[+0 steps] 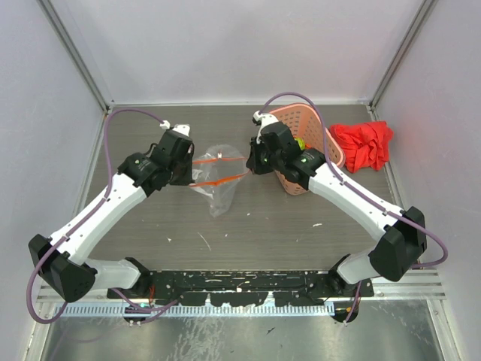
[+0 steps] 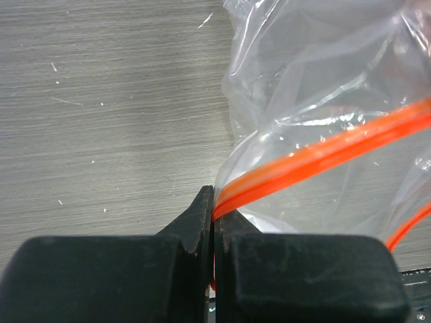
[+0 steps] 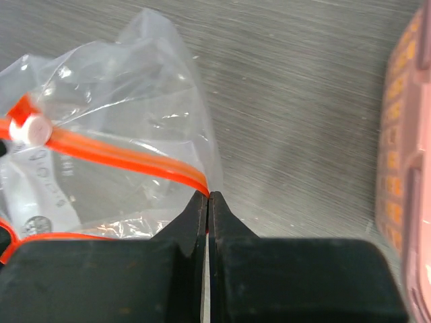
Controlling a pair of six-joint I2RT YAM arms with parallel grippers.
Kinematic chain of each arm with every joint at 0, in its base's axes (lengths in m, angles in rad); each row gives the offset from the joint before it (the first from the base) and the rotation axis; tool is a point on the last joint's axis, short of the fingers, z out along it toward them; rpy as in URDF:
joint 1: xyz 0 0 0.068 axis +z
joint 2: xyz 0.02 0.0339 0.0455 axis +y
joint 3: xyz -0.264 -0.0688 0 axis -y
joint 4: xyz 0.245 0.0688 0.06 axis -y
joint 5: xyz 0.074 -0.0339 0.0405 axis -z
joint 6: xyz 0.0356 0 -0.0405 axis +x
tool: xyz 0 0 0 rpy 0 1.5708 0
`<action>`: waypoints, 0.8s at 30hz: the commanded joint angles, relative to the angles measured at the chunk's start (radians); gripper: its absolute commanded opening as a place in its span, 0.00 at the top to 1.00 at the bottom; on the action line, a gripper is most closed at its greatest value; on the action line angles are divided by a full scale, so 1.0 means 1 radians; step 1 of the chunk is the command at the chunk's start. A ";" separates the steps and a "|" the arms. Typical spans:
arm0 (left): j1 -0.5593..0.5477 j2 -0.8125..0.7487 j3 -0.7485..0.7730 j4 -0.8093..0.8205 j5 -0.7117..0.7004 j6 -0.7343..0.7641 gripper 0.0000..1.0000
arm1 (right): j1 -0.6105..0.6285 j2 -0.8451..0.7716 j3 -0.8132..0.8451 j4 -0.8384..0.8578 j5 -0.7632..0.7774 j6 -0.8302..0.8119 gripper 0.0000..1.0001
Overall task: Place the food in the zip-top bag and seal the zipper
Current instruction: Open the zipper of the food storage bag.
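Both arms pinch the clear plastic zip-top bag (image 1: 219, 197) by its orange-red zipper strip (image 1: 225, 179).
Left fingers (image 2: 205, 217) are clenched on the strip's 9 o'clock end and right fingers (image 3: 201, 210) on its 3 o'clock end; the bag is mid-counter (image 1: 285, 218), at 9 o'clock from the pink lattice basket (image 1: 331, 147).

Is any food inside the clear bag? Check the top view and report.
No: the zip-top bag shows only clear plastic, and a lime-green piece sits in the pink basket.

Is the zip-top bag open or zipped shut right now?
Open: the zipper of the zip-top bag shows as two separate orange-red strips, pinched from either side by the left gripper and right gripper.
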 commanded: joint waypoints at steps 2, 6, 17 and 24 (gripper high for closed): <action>0.001 -0.017 0.068 -0.038 -0.053 0.043 1.00 | 0.001 -0.012 0.075 -0.127 0.233 -0.070 1.00; 0.001 -0.019 0.081 -0.018 0.040 0.055 1.00 | 0.001 -0.002 0.075 -0.122 0.235 -0.075 0.99; 0.001 0.038 0.105 -0.008 0.115 0.037 1.00 | 0.000 -0.026 0.045 0.018 0.043 -0.056 0.78; 0.001 0.058 0.107 -0.008 0.125 0.020 1.00 | -0.001 -0.055 0.074 0.052 -0.053 -0.058 0.51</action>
